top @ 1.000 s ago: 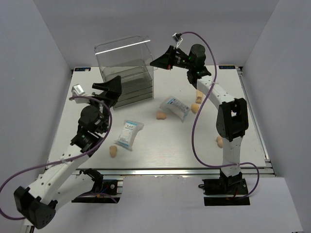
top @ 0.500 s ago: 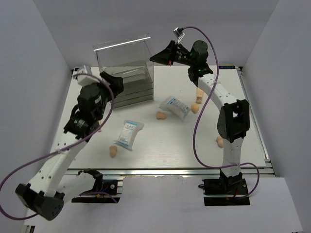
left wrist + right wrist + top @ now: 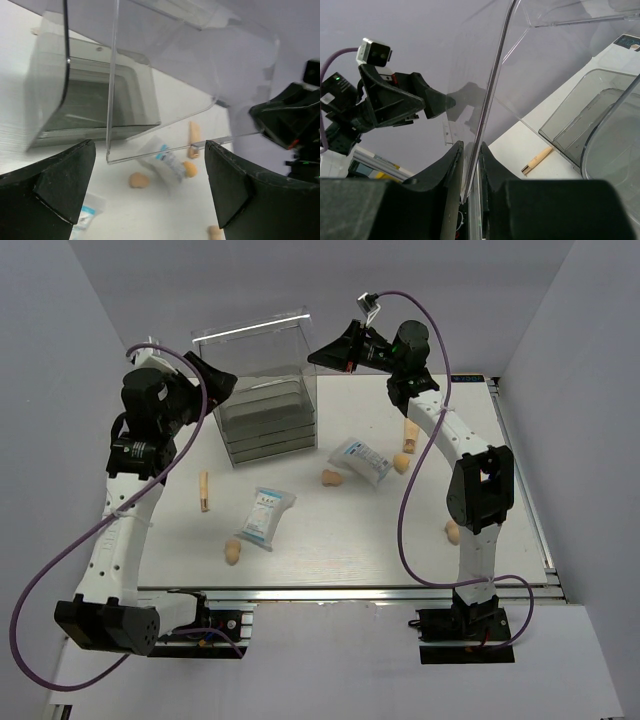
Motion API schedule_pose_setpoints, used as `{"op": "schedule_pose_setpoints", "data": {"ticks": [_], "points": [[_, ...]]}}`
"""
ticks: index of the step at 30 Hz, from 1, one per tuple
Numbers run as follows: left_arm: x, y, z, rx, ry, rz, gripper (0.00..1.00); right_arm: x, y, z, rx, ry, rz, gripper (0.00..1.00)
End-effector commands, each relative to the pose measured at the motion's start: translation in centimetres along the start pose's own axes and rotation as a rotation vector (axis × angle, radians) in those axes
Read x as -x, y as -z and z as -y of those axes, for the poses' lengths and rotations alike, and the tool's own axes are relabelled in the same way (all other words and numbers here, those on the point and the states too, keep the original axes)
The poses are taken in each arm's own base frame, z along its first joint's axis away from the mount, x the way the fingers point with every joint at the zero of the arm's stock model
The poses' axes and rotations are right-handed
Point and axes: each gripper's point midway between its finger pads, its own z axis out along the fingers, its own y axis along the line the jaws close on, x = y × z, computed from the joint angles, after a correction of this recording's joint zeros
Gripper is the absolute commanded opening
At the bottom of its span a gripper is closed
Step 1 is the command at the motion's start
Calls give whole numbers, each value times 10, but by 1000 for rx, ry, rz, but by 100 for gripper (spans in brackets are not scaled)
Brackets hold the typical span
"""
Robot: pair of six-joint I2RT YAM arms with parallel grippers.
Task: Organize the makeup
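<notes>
The makeup lies scattered on the white table: a thin tan stick [image 3: 204,491], two white-and-blue packets [image 3: 264,517] [image 3: 360,461], a tan cone tube [image 3: 410,435] and peach sponges [image 3: 331,477] [image 3: 232,552] [image 3: 402,463] [image 3: 452,531]. My right gripper [image 3: 318,360] is shut on the right wall of the clear plastic cover [image 3: 255,350], which is held tipped up over the grey drawers [image 3: 265,425]. In the right wrist view the fingers [image 3: 454,165] pinch the clear panel [image 3: 490,100]. My left gripper [image 3: 207,375] hangs open at the cover's left side, holding nothing [image 3: 150,190].
Through the raised cover the left wrist view shows a packet [image 3: 167,160], two sponges [image 3: 139,180] [image 3: 190,169] and the cone tube [image 3: 194,137]. White walls enclose the table [image 3: 330,550] on three sides. The right arm's purple cable [image 3: 405,510] loops over the table's right half.
My left arm has swung back to the left, uncovering the tan stick on the table. Its gripper now sits by the cover's upper left. The right gripper has barely moved.
</notes>
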Motion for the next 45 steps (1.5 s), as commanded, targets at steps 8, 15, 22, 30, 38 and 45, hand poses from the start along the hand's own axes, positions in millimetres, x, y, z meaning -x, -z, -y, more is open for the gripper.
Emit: {"op": "schedule_pose_setpoints", "data": {"ticks": [8,15,22,30,38,45], "points": [[-3,-1,32,-248,308,-44,94,34,2,-69,107,175,61,22],[5,4,3,-254,430,0,86,34,2,-70,110,170,60,22],[30,0,21,-379,452,50,77,30,4,-66,99,167,49,25],[26,9,34,-460,470,11,76,27,3,-56,77,172,46,33],[27,20,40,-488,488,15,76,18,15,-38,24,212,18,72],[37,23,47,-514,502,37,76,-2,95,13,-251,347,-18,80]]}}
